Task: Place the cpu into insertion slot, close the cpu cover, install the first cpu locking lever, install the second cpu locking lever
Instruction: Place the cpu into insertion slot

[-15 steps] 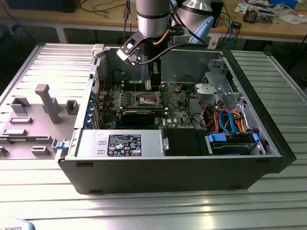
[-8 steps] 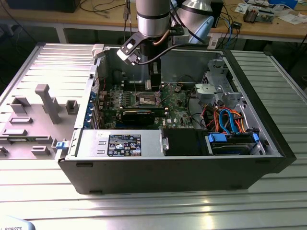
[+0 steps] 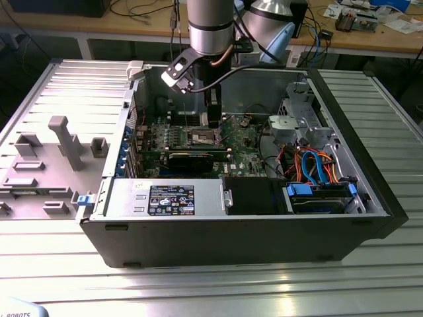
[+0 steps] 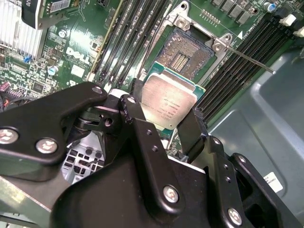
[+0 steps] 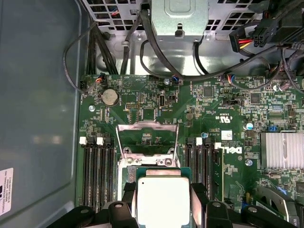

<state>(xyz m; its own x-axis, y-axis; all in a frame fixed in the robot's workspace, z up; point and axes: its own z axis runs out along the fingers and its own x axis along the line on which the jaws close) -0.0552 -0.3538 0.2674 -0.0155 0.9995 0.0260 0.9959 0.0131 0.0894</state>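
Tool (image 4: 164, 118) is closed on the cpu (image 4: 168, 100), fingers (image 4: 135, 107) on two opposite edges, silvery top facing both wrist views. The cpu is held just beside the insertion slot (image 4: 186, 53), not seated, and the slot's dark centre is exposed. The cpu cover (image 5: 147, 125) is swung open. The computer case (image 3: 370, 198) lies open on the tabletop (image 3: 198, 284).
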